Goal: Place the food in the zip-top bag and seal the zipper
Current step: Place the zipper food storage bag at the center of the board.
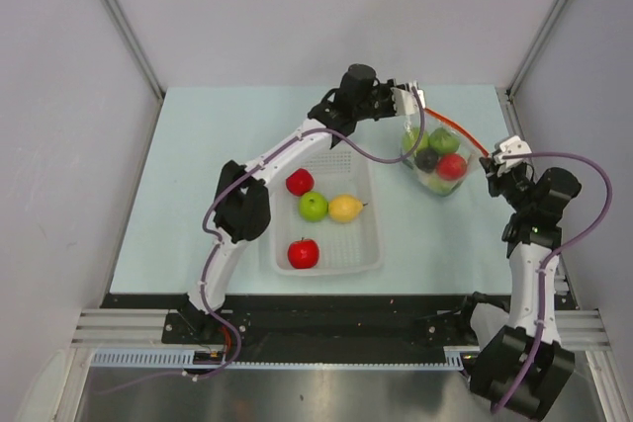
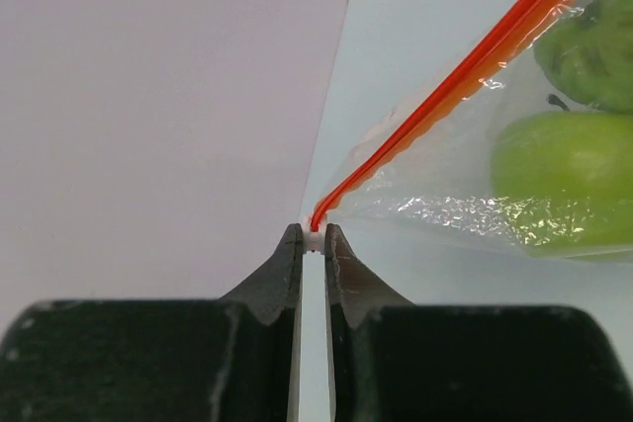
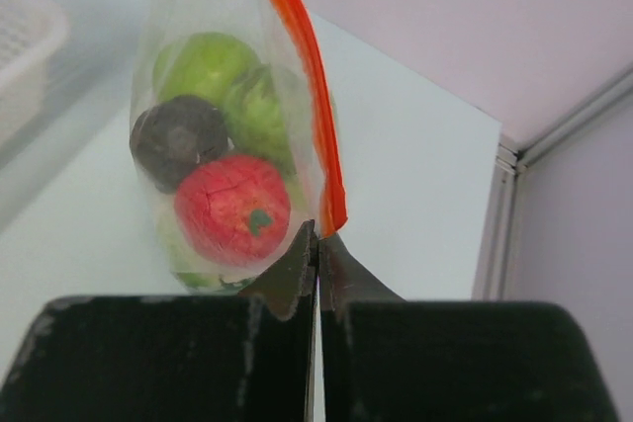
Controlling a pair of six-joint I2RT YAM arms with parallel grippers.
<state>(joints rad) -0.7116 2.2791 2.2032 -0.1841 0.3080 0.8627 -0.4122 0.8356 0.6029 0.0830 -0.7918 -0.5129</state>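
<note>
The pale blue-green table (image 1: 198,165) is carrying a white perforated plastic basket (image 1: 341,244) at its middle, just right of the left arm. To the right of the basket, towards the table's far right, a clear crinkly plastic zip-top bag (image 2: 425,195) is hanging stretched between the 2 arms. I cannot tell whether its bottom is touching the surface.

Inside the bag a red round toy fruit (image 3: 232,210), a dark lump (image 3: 180,140) and 2 green pieces (image 3: 208,66) are crowding together. In the basket 2 red round fruits (image 1: 300,182), 1 green round fruit (image 1: 314,207) and 1 yellow lemon (image 1: 345,209) are lying loose.

The thin red-orange zipper strip (image 1: 457,132) is running taut along the bag's top. The left gripper (image 2: 314,236) is pinching the strip's far end, its fingers nearly together. The right gripper (image 3: 317,244) is pinching the bag's edge at the strip's near end, fingers pressed tight.
</note>
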